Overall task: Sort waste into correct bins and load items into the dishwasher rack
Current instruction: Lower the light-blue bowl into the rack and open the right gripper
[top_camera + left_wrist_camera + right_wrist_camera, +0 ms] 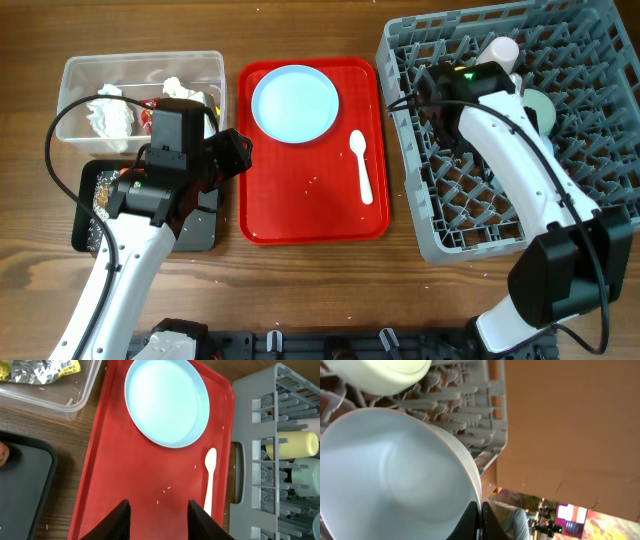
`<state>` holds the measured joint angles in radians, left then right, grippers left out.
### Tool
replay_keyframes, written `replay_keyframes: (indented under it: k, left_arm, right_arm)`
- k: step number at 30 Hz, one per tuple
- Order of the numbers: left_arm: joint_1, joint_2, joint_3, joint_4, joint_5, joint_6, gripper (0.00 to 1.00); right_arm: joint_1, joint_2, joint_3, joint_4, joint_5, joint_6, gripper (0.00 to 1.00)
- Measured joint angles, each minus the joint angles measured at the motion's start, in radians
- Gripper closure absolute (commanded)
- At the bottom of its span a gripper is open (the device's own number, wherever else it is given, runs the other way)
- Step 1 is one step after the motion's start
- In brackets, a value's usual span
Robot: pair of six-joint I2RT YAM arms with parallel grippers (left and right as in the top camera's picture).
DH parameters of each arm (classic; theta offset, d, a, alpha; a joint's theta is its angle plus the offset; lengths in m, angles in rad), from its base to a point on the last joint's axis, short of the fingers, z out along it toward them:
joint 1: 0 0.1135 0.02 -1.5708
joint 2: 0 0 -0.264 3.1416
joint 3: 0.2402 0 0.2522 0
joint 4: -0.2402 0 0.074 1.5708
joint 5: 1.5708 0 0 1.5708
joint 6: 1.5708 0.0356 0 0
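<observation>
We record:
- Rack [590, 60], right. A bowl [395, 475] sits among its pegs, and the right gripper [481, 516] pinches the bowl's rim in its jaws. A yellow cup [295, 444] lies near the rack's left wall.
- Red tray [300, 215], centre. It carries a plate [295, 103] at the far end, a spoon [362, 165] on the right and a few grains [166, 491].
- Left gripper [159, 510], over the tray's near left part. Its jaws are part open and hold nothing.
- Tub [75, 75], far left, holding tissues [110, 115] and wrappers [40, 370].
- Black tray [200, 230], just near of the tub.

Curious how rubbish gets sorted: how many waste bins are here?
2: a clear tub at far left, and a black tray just below it in the overhead view, partly under the left arm.
</observation>
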<state>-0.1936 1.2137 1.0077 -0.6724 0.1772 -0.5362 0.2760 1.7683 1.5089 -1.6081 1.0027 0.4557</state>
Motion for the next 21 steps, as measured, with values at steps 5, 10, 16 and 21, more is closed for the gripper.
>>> replay_keyframes:
  k: [5,10,16,21]
  left_arm:
    - [0.0,0.0,0.0,0.0,0.0,0.0,0.64]
    - [0.0,0.0,0.0,0.0,0.0,0.0,0.64]
    - [0.0,0.0,0.0,0.0,0.0,0.0,0.64]
    - [0.0,0.0,0.0,0.004,0.0,0.0,0.64]
  right_arm:
    - [0.0,0.0,-0.028,-0.001,-0.008,0.019,0.96]
    - [0.0,0.0,-0.03,0.003,0.088,0.026,0.96]
    - [0.003,0.0,-0.03,0.001,0.09,0.034,0.96]
    - [0.01,0.0,-0.031,-0.002,0.04,0.038,0.96]
